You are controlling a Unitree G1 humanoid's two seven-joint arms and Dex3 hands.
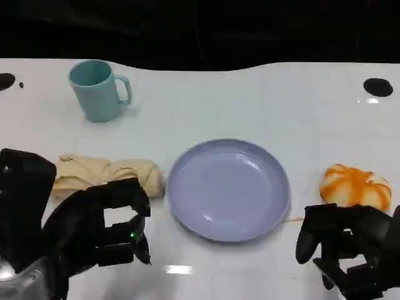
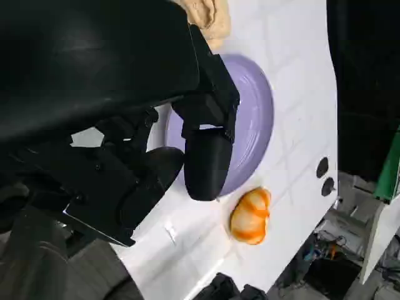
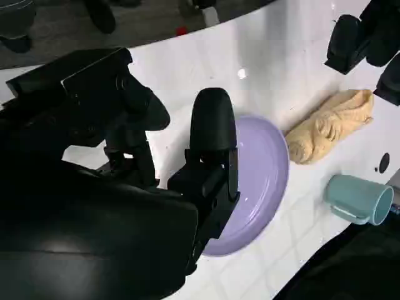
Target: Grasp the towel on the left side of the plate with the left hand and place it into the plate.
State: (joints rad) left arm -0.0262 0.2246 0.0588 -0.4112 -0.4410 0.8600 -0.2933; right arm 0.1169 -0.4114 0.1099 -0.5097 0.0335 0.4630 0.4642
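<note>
A crumpled beige towel (image 1: 106, 175) lies on the white table just left of the lavender plate (image 1: 229, 189), touching its rim. My left hand (image 1: 100, 228) hovers in front of the towel, fingers closed, holding nothing. In the left wrist view the towel (image 2: 209, 15) and the plate (image 2: 253, 125) show past the left hand (image 2: 156, 144). My right hand (image 1: 350, 247) sits at the lower right, fingers apart and empty. The right wrist view shows the plate (image 3: 262, 169), the towel (image 3: 328, 125) and the left hand's fingers (image 3: 362, 37) beside it.
A teal mug (image 1: 97, 89) stands at the back left. An orange-and-white pumpkin-like object (image 1: 355, 185) lies right of the plate, just beyond my right hand. The table's far edge meets a dark background.
</note>
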